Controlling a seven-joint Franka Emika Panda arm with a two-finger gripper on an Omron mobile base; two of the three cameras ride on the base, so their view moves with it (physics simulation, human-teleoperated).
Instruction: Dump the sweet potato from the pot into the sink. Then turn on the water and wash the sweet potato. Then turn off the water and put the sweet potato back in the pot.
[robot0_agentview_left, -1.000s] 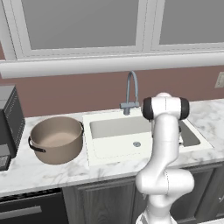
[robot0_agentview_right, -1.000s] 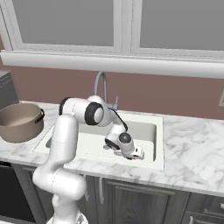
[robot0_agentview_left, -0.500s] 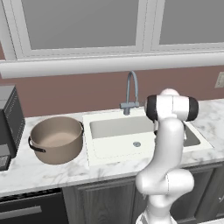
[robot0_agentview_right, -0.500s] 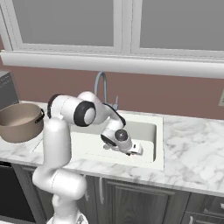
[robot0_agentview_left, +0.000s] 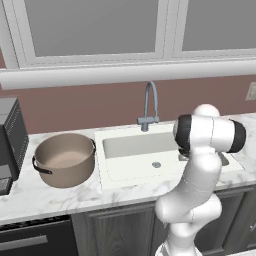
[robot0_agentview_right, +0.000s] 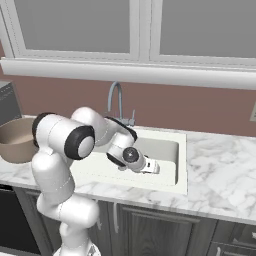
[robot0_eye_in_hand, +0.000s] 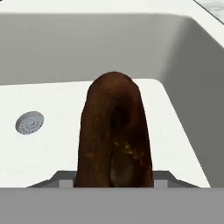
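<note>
One pot (robot0_agentview_left: 65, 159) sits on the marble counter (robot0_agentview_left: 45, 197) at nine o'clock from the sink (robot0_agentview_left: 135, 156) in the left base view, its pale inside bare, with a dark appliance (robot0_agentview_left: 11, 142) farther out at nine o'clock and the faucet (robot0_agentview_left: 150, 106) at the basin's twelve o'clock. In the right base view the arm bends down into the sink (robot0_agentview_right: 165, 150), the gripper (robot0_agentview_right: 152, 166) low inside the basin, while the pot (robot0_agentview_right: 15, 140) stands at nine o'clock by the picture's edge. In the hand view the sweet potato (robot0_eye_in_hand: 114, 135) rises between the jaws, clamped there, above the white basin floor, with the drain (robot0_eye_in_hand: 29, 122) at its nine o'clock.
</note>
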